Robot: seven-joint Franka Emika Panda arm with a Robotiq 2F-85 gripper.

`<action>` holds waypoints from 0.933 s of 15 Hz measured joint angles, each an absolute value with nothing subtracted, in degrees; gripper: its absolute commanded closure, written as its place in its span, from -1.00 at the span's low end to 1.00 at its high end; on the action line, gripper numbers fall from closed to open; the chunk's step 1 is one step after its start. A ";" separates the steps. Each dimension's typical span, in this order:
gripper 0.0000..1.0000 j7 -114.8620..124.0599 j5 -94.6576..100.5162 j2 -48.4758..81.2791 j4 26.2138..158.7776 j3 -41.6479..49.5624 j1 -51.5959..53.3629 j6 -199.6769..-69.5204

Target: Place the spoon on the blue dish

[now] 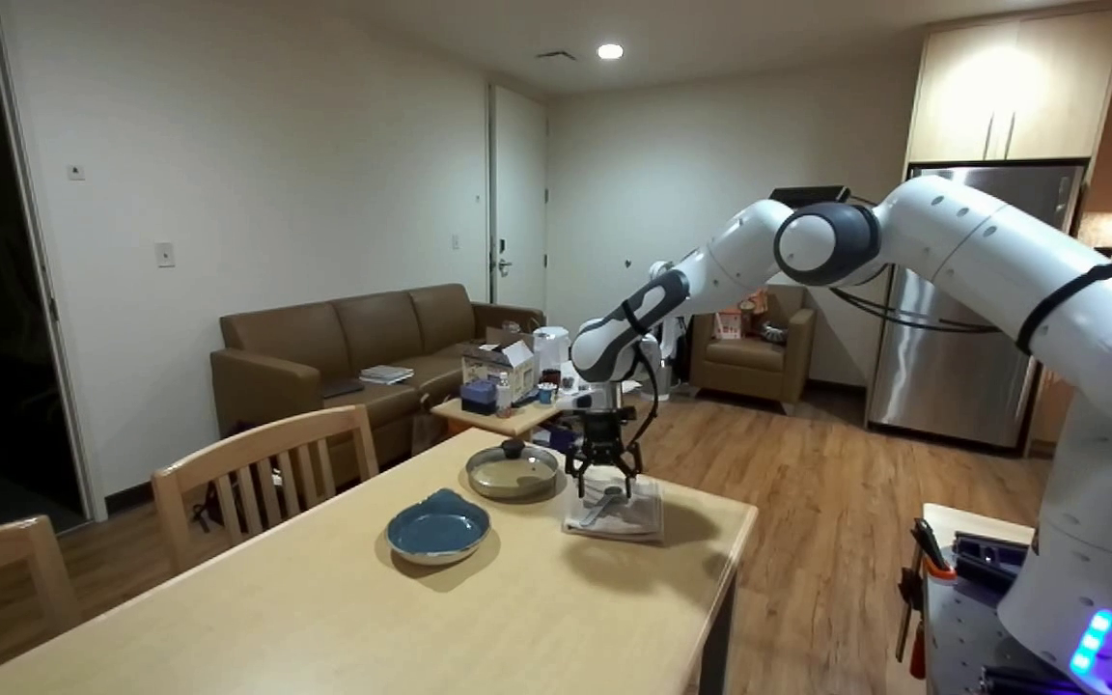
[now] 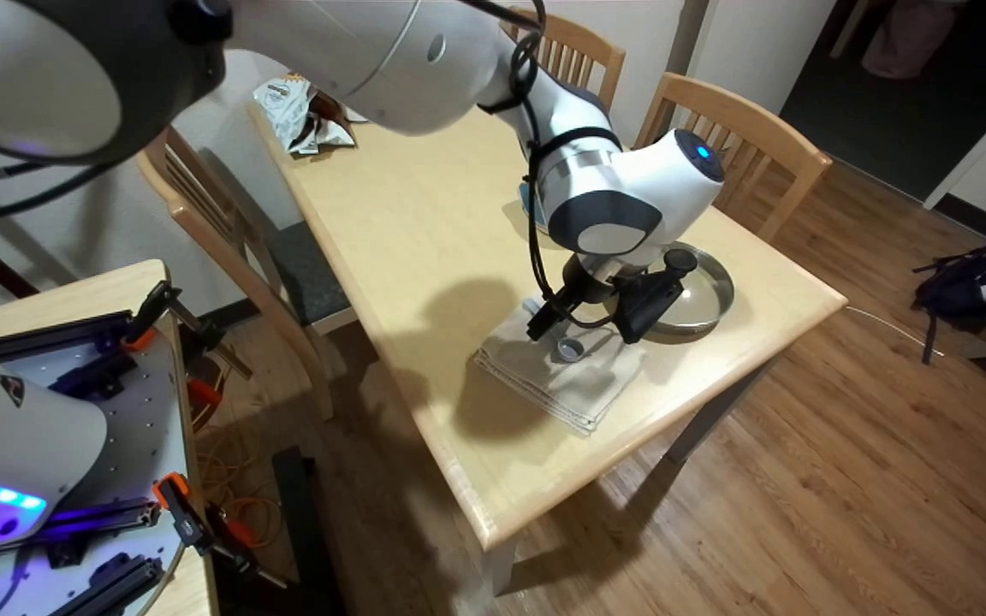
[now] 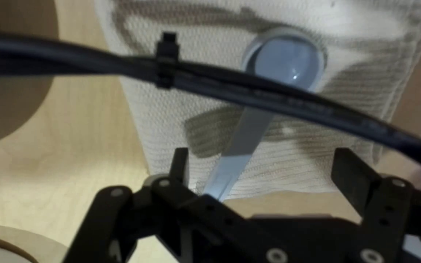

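The spoon is grey-blue with a round bowl and flat handle; in the wrist view the spoon [image 3: 241, 146] lies slanted on the folded whitish napkin [image 3: 166, 117]. In both exterior views the spoon [image 1: 595, 511] [image 2: 571, 349] lies on the napkin [image 1: 640, 519] [image 2: 536, 376]. My gripper [image 1: 605, 486] [image 2: 584, 332] [image 3: 261, 157] is open and empty above the spoon, its handle between the fingers in the wrist view, nearer the left one. The round blue dish [image 1: 438, 530] sits on the table and looks empty; in an exterior view the arm mostly hides the dish [image 2: 525, 199].
A glass-lidded pan [image 1: 512, 473] [image 2: 709, 287] with a black knob stands beside the napkin, close to my gripper. A black cable [image 3: 210, 82] crosses the wrist view over the spoon. Wooden chairs [image 1: 266, 463] line the table [image 1: 324, 598]. A crumpled bag [image 2: 300, 115] lies at a table edge.
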State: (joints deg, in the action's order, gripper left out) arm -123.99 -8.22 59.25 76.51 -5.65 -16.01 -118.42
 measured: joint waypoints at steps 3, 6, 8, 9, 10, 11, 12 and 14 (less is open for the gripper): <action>-0.50 -123.28 -8.20 60.62 75.85 -5.73 -15.37 -117.84; -0.20 -121.13 -8.13 61.01 75.10 -4.94 -14.84 -118.02; 0.06 -120.13 -7.99 61.13 74.58 -4.50 -14.59 -118.10; 0.19 -119.90 -7.97 61.21 74.33 -4.38 -14.55 -118.10; 0.34 -119.77 -7.95 61.26 74.15 -4.33 -14.54 -118.10; 0.45 -119.67 -7.92 61.31 73.99 -4.29 -14.54 -118.10; 0.57 -119.57 -7.84 61.35 73.84 -4.26 -14.54 -118.10; 0.83 -119.49 -7.68 61.40 73.71 -4.22 -14.53 -118.10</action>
State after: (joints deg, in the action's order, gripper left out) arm -119.49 -7.68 61.40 73.71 -4.22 -14.53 -118.10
